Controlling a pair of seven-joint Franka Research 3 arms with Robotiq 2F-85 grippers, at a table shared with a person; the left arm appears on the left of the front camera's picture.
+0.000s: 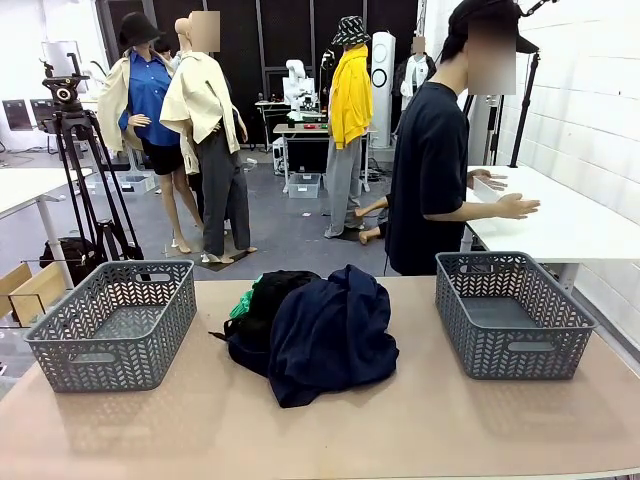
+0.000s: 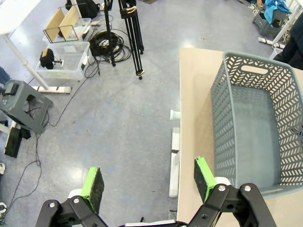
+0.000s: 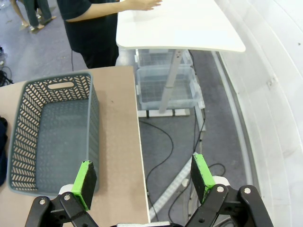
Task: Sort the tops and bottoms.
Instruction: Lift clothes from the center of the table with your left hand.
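Clothes sit in one heap mid-table (image 1: pixel 320 430), between the 2 baskets and touching neither. Navy piece (image 1: pixel 335 335) is biggest, on top and on the heap's right/near side. Black piece (image 1: pixel 272 292) lies under it, sticking out at far left. Green piece (image 1: pixel 243 300) is just a scrap at the black one's left edge, mostly buried. Heap's long axis runs approx. left-right across the table, slightly diagonal: black/green end toward far left, navy end toward near right. All crumpled, so can't tell which way any waist or collar points.

L basket (image 1: pixel 115 325) is at the table's left end, R basket (image 1: pixel 515 315) at the right end. Both are grey, w/ long axis near-to-far and handle slots in the short ends.

L gripper (image 2: pixel 147 182): jaws wide apart, holding nothing, above the table's left edge and the floor beside it. L basket (image 2: pixel 218 113) is just to its side.

R gripper (image 3: pixel 143 177): jaws wide apart, holding nothing, above the table's right edge. One pad (image 3: pixel 85 182) is over the near corner of the R basket (image 3: pixel 92 118).

Person (image 1: pixel 430 180) stands at the far side, turned to a white side table (image 1: pixel 570 225), w/ a hand (image 1: pixel 518 207) flat on it.
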